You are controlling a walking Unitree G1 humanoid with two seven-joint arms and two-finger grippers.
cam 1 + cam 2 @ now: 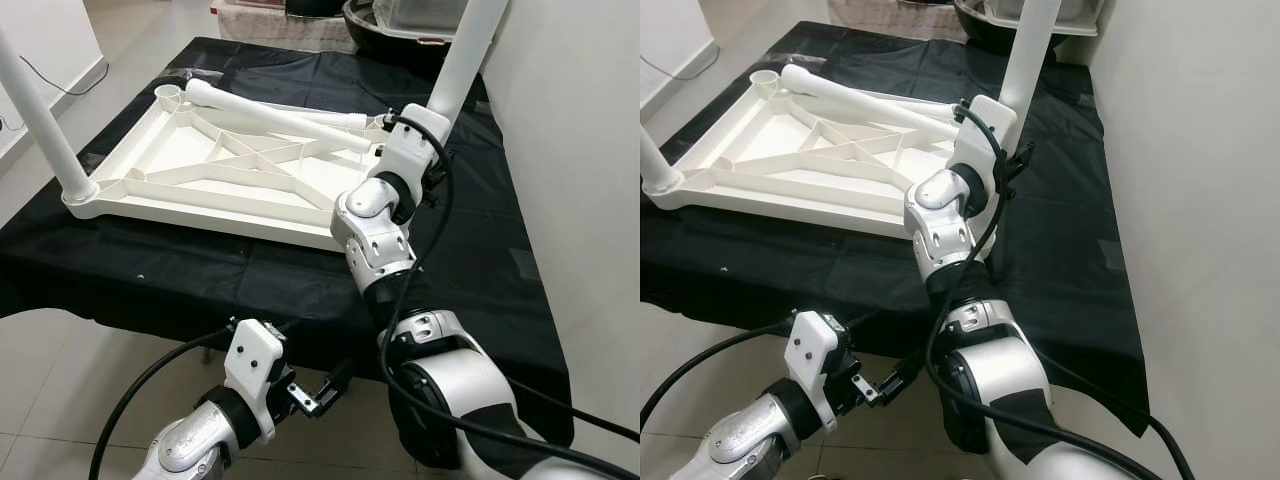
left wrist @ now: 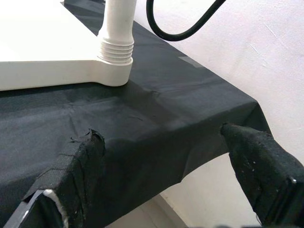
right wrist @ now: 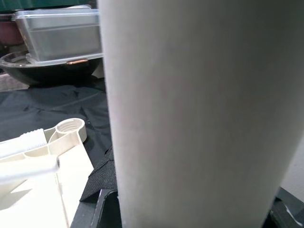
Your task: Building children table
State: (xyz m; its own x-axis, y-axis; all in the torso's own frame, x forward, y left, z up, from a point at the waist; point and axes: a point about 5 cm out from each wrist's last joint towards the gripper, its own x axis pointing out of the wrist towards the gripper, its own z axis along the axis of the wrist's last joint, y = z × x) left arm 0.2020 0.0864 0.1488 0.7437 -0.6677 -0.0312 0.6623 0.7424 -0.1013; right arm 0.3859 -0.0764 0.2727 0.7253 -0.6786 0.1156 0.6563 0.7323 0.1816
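Observation:
The white table top (image 1: 200,180) lies upside down on a black-covered surface (image 1: 480,250). One white leg (image 1: 40,110) stands upright in its near left corner. A second upright leg (image 1: 465,60) sits in the near right corner socket (image 2: 116,52) with some thread showing. My right gripper (image 1: 438,118) is shut around this leg, which lies between its fingers (image 3: 102,209). A loose leg (image 1: 270,112) rests across the table top. My left gripper (image 1: 330,385) hangs low in front of the surface's edge, open, with nothing between its fingers (image 2: 71,180).
An empty threaded socket (image 1: 167,93) shows at the table top's far left corner. A black bowl and a clear box (image 1: 420,15) stand at the back. A white wall (image 1: 580,150) runs close along the right side. Tiled floor (image 1: 40,380) lies to the left.

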